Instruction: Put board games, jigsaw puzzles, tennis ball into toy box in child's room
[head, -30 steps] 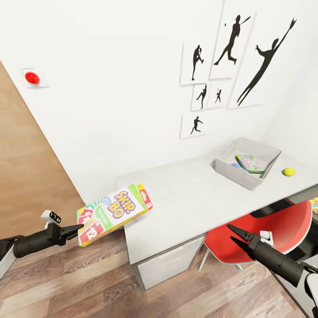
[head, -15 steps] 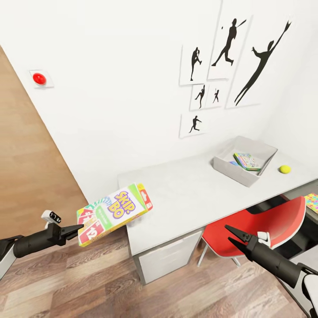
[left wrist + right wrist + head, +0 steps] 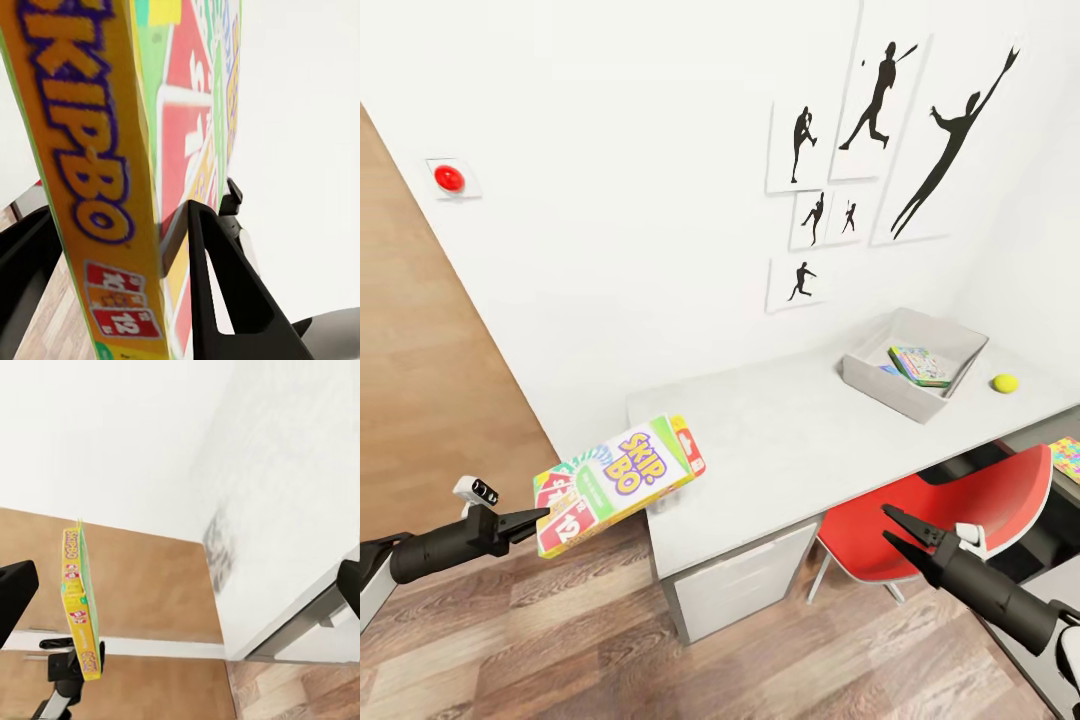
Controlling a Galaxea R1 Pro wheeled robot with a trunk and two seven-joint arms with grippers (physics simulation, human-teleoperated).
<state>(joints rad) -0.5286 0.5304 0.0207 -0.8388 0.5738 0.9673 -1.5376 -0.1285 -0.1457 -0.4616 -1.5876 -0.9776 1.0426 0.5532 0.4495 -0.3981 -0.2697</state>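
My left gripper (image 3: 538, 521) is shut on one end of the green-yellow Skip-Bo board game (image 3: 618, 483), which it holds tilted in the air just off the near left corner of the white table (image 3: 780, 450). The left wrist view looks along the box's yellow edge (image 3: 97, 180) clamped between the black fingers (image 3: 217, 277). The grey toy box (image 3: 913, 364) stands at the table's far right with a colourful flat toy (image 3: 920, 366) inside. Beside it lies the tennis ball (image 3: 1006, 382). A jigsaw puzzle (image 3: 1068, 458) shows at the right edge. My right gripper (image 3: 894, 527) hangs open and empty below the table edge.
A red chair (image 3: 945, 515) is tucked under the table, just behind my right gripper. White drawers (image 3: 745, 590) stand under the table's near end. Black silhouette pictures (image 3: 880, 150) hang on the white wall, and a red button (image 3: 448, 177) is fixed to it on the left. A wooden door panel (image 3: 420, 380) stands at the left.
The camera shifted slightly between the two earlier frames. Since then my right gripper has moved a little to the right. The left gripper and the Skip-Bo box have held still.
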